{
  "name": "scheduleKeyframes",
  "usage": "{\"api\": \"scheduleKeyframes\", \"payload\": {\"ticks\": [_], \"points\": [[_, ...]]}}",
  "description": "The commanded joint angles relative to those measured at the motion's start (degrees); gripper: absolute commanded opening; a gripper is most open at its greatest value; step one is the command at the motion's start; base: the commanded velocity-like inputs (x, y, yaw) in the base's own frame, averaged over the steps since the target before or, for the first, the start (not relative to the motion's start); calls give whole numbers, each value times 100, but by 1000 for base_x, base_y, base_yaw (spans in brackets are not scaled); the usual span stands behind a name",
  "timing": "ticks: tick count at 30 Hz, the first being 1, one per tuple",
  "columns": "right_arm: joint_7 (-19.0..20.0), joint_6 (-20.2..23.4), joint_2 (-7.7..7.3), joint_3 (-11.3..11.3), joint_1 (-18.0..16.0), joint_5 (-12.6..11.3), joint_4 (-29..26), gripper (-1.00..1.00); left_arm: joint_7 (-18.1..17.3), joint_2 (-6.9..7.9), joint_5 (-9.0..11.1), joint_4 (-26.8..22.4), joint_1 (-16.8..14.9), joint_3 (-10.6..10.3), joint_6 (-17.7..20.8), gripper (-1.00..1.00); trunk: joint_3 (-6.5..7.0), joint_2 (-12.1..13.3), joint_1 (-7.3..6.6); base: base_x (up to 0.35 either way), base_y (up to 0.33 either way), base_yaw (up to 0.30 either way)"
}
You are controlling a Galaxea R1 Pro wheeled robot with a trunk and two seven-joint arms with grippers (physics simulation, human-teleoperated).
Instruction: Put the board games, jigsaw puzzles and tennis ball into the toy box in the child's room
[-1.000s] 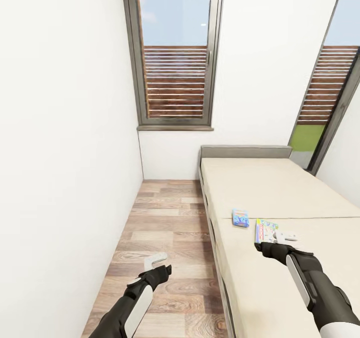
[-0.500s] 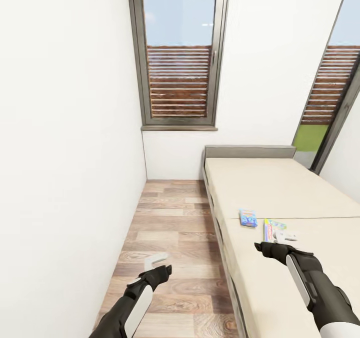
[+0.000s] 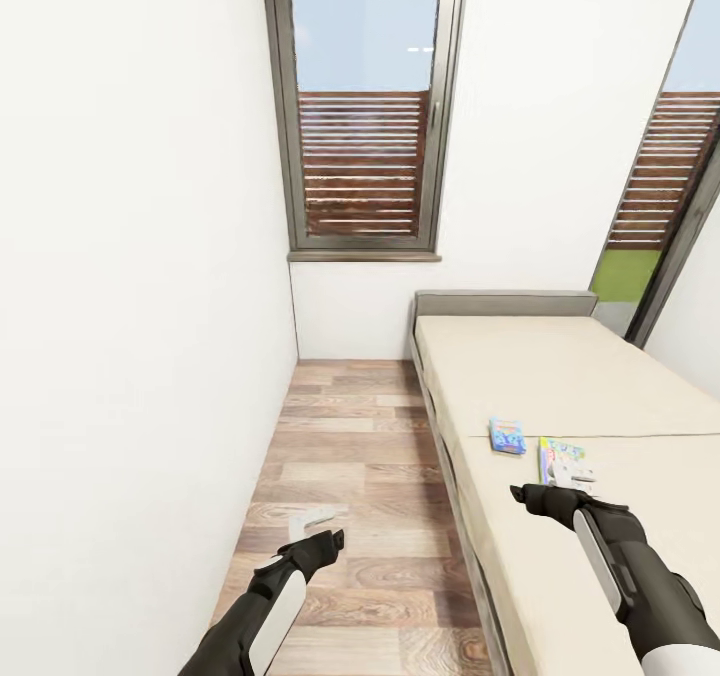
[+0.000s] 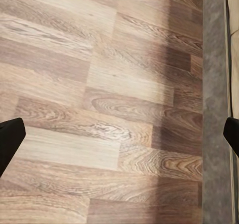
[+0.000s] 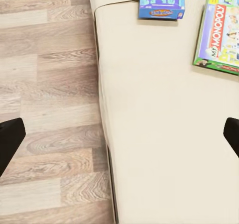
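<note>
Two board games lie on the beige bed (image 3: 560,376): a small blue box (image 3: 507,436) (image 5: 162,1) and a green-white Monopoly box (image 3: 558,453) (image 5: 219,32). My right gripper (image 3: 575,475) (image 5: 119,134) hovers open above the mattress, just short of the Monopoly box and partly covering it in the head view. Over the wooden floor beside the bed, my left gripper (image 3: 312,522) (image 4: 119,137) is open and empty. The table, toy box, jigsaw puzzles and tennis ball are out of view.
A narrow strip of wood floor (image 3: 350,456) runs between the white wall (image 3: 130,356) on the left and the bed's grey side (image 4: 216,109). A tall window (image 3: 365,106) stands at the far end, mostly left of the grey headboard (image 3: 505,303).
The whole picture has shifted, so the camera has moved: bed and game boxes now sit further right in the head view. Both arms hold the same pose, grippers still open.
</note>
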Motion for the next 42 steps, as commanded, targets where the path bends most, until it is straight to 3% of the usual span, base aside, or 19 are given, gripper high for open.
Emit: {"api": "scheduleKeyframes", "payload": {"ticks": [1, 42], "points": [[-1, 29, -2, -7, -3, -47, -6, 100, 51, 5, 60, -10, -3, -19, 14, 100, -6, -3, 0, 0, 24, 0], [-3, 32, 0, -7, -3, -47, -5, 100, 42, 7, 64, -10, -3, -22, 17, 100, -6, -3, 0, 12, 46, 0]]}}
